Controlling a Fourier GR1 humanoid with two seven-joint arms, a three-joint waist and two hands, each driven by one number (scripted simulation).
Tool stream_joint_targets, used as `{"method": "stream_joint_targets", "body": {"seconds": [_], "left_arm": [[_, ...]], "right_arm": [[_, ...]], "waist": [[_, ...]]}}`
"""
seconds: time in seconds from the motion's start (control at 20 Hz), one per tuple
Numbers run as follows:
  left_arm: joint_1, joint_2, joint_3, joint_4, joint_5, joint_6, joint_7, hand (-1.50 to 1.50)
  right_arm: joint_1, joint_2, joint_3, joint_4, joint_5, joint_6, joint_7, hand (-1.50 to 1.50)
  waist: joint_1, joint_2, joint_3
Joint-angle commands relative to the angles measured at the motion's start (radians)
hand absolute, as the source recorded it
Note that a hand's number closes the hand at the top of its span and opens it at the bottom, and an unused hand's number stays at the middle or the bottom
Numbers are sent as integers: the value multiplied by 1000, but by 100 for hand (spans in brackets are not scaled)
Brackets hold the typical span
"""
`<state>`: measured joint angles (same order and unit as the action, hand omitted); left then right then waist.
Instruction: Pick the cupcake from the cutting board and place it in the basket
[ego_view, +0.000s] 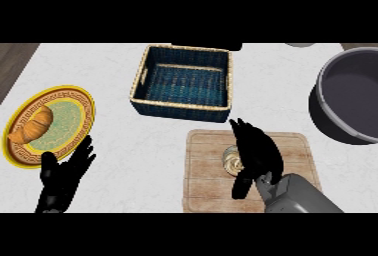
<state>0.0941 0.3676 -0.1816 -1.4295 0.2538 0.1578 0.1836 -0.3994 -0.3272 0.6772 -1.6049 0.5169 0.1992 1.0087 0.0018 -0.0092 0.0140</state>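
**Cupcake on the board, right robot hand over it**

The cupcake (233, 161) sits on the wooden cutting board (207, 170), near its middle, mostly hidden by the right robot hand (257, 150). Only a pale rounded part shows at the hand's left side, so which way it points and its long axis cannot be told. No writing or label is readable anywhere.

The right robot hand lies over the cupcake, fingers stretched toward the basket (184, 82) and thumb hanging down; whether it grips the cupcake cannot be told. The blue woven basket stands on the tabletop (140, 160) just beyond the board.

The left robot hand (65, 176) rests released, fingers up, beside a yellow plate (77, 97) carrying a croissant (33, 125). A dark grey pot (354, 100) stands at the right edge.
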Motion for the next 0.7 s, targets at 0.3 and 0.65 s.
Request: {"method": "stream_joint_targets", "body": {"seconds": [0.3,0.65], "left_arm": [[42,-51,-22,56,-41,4,29,0],[21,-42,20,43,-41,-22,29,0]], "right_arm": [[48,45,-9,75,93,-13,-43,-150],[-19,60,-32,184,149,12,-156,150]], "waist": [[-1,9,-14],[6,11,-14]]}}
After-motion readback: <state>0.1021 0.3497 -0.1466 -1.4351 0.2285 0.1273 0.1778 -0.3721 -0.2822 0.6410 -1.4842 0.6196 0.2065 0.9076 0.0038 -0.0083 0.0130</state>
